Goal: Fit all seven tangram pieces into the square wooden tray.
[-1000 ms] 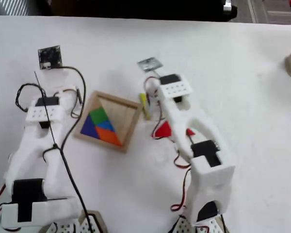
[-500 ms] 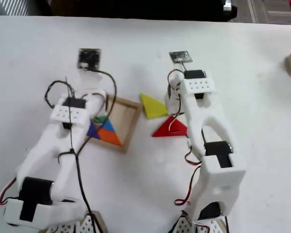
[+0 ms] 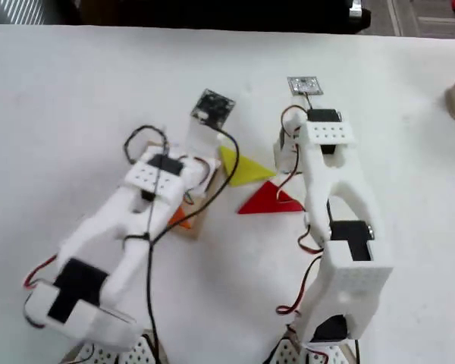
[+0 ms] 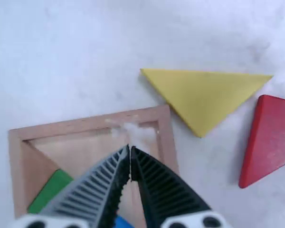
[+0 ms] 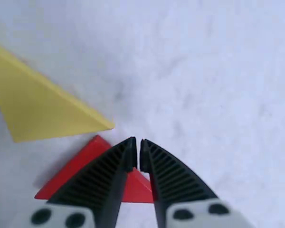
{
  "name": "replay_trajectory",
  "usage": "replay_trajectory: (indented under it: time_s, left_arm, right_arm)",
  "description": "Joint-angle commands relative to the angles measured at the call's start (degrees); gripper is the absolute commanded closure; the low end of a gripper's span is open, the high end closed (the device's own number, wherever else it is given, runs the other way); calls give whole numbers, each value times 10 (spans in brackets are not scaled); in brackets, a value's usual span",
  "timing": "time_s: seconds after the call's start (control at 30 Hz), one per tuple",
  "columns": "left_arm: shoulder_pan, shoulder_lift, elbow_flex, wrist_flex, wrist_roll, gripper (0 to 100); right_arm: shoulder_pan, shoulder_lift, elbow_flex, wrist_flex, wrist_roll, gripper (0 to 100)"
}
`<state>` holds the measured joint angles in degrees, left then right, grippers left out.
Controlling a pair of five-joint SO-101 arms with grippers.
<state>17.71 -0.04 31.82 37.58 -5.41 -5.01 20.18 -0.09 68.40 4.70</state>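
Left gripper [image 4: 129, 151] and right gripper [image 5: 137, 145], both pressed together and holding nothing.

Left wrist view: the left gripper's tips hang over the bare floor of the tray [image 4: 85, 124], near the tray corner closest to the yellow triangle [image 4: 206, 97]. That triangle lies on the desk [image 4: 61, 47] just off the corner, and the red triangle [image 4: 270, 140] is just beside it. In the tray are a brown piece, a green piece [image 4: 50, 190] and a sliver of a blue piece [image 4: 121, 222].
Right wrist view: the right gripper's tips sit over the red triangle's edge, with the yellow triangle near.
High view: the left arm [image 3: 110, 227] has swung over the tray, covering all but an orange piece [image 3: 178, 218]. The right arm [image 3: 341, 197] has drawn off both triangles.
Count: one tray, six pieces seen, two of them loose.
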Motion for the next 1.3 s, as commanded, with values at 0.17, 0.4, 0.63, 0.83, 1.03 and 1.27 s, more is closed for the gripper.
replay_trajectory:
  time_s: [0.17,0.4,0.63,0.83,1.03,1.27]
  left_arm:
    - [31,202,-309,193,178,753]
    - [51,269,-411,230,304,760]
    - [118,302,-443,229,413,757]
    - [92,341,-465,225,454,755]
    - [80,388,-506,226,454,755]
    - [55,441,-549,268,454,755]
  right_arm:
    - [7,5,-27,-43,-28,981]
    - [5,3,-27,-55,-28,981]
    - [1,4,-27,-64,-27,981]
    - [1,4,-27,-66,-24,981]
    - [1,4,-25,-65,-24,981]
    - [2,5,-23,-58,-23,981]
